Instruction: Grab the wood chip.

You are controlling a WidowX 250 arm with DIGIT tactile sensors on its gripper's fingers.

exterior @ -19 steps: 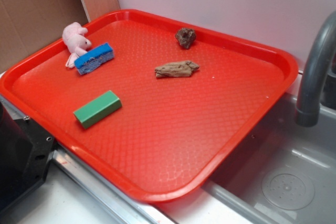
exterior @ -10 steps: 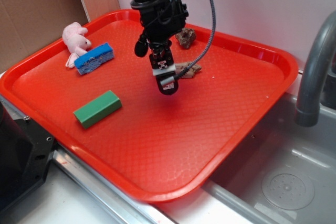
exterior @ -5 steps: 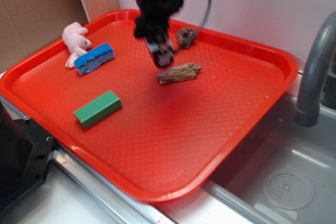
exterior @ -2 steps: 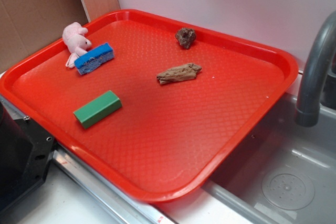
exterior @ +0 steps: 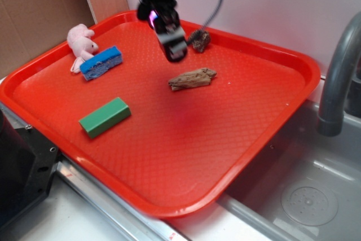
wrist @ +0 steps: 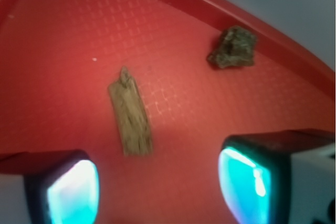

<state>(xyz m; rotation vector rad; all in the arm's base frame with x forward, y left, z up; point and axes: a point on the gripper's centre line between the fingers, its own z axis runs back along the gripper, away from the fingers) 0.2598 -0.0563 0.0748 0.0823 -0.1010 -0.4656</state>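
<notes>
The wood chip (exterior: 192,78) is a flat tan piece lying on the red tray (exterior: 237,139), right of its middle. In the wrist view the wood chip (wrist: 131,115) lies lengthwise just beyond the fingers. My gripper (exterior: 175,53) hangs above the tray, up and left of the chip, not touching it. In the wrist view my gripper (wrist: 157,187) is open and empty, with its two glowing pads (wrist: 73,192) wide apart.
A dark rock-like lump (exterior: 199,40) sits near the tray's far rim, also in the wrist view (wrist: 233,48). A green block (exterior: 105,117), a blue sponge (exterior: 101,62) and a pink plush toy (exterior: 80,40) lie at the left. A grey sink (exterior: 304,196) with faucet (exterior: 338,77) is at the right.
The arm had swung up almost out of view; it has come back down over the tray near the chip. The chip lies where it lay a second ago, slightly shifted from 3.8 s ago.
</notes>
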